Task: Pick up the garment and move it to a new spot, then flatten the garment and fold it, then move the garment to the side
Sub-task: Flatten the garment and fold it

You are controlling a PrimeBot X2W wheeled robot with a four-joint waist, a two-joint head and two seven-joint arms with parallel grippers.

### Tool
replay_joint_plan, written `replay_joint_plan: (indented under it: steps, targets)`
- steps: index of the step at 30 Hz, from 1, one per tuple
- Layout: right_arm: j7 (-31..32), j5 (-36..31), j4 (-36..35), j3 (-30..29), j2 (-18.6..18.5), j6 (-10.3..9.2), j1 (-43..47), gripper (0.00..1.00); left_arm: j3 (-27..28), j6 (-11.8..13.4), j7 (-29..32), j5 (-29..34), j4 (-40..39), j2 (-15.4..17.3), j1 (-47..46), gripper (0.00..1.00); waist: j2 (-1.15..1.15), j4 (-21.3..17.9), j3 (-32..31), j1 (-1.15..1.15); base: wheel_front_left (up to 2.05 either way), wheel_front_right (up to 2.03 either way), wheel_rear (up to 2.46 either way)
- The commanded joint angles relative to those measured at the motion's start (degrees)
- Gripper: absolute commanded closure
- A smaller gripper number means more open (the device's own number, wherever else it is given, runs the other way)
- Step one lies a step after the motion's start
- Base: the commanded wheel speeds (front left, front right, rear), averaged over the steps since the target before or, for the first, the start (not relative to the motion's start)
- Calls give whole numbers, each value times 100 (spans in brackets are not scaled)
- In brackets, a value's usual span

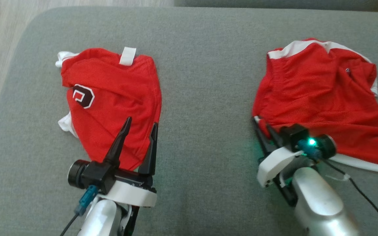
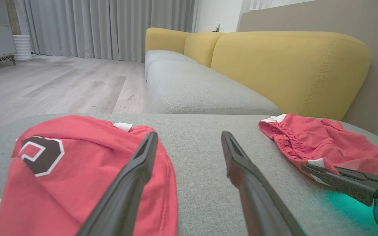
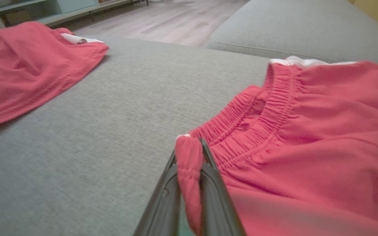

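The right arm is reaching forward and low over the grey cushion (image 1: 205, 82), its pale forearm angling in from the lower right of the head view and a green light (image 1: 312, 142) glowing on the wrist. The right gripper (image 1: 262, 124) is lying nearly flat against the cushion with its fingers pointing toward the near left corner of the red shorts (image 1: 317, 88). In the right wrist view, the right gripper (image 3: 189, 144) is pinching a bunched fold of red fabric at the end of the elastic waistband, its two dark fingers closed tightly on either side of it, with a sliver of white trim showing at the tip. The rest of the shorts (image 3: 323, 131) is lying rumpled on the cushion on the robot's right side, spreading away from the grip. The left arm is hovering on the other side, with the left gripper (image 1: 142, 122) pointing forward, its jaws standing wide apart and holding nothing. Its fingers are hanging over the near edge of a second red garment (image 1: 116, 98), which is lying on the left part of the cushion and bearing a dark badge outlined in white. In the left wrist view, the left gripper (image 2: 189, 135) is framing bare cushion between its fingers, and a yellow sofa back (image 2: 290, 65) is standing beyond.
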Motion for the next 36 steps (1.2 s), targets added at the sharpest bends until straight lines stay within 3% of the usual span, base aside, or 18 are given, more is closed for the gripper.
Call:
replay_joint_plan:
  steps: [1, 11, 12, 13, 19, 30, 36]
  targets:
    - [-107, 114, -197, 288, 22, -4, -132, 100, 179, 4, -29, -8, -148, -3, -186, 0, 0, -40, -68, 0, 0, 0, 0]
    - [0, 720, -423, 1640, 22, -4, -30, 97, 210, 24, -29, -4, -104, -3, -83, 0, 0, -158, -314, 0, 0, 0, 0]
    - [-11, 709, -442, 1682, 22, -4, -26, 8, 217, 29, -29, -4, -103, -3, -68, 0, 0, -173, -334, 0, 0, 0, 0]
    - [-26, 749, -470, 1696, 22, -4, -6, 0, 223, 30, -29, -3, -101, -3, -53, 0, 0, -189, -356, 0, 0, 0, 0]
    - [-145, 917, -713, 1399, 22, -4, 97, 0, 298, 31, -29, 25, -118, -3, 15, 0, 0, -328, -453, 0, 0, 0, 0]
    - [-272, 665, -1552, -567, 22, -4, 946, 0, 354, 42, -29, 48, -193, -3, 151, 0, 0, -612, -608, 0, 0, 0, 0]
    - [-276, 525, -1798, -1017, 22, -4, 1244, 0, 329, 35, -29, 60, -214, -3, 159, 0, 0, -669, -552, 0, 0, 0, 0]
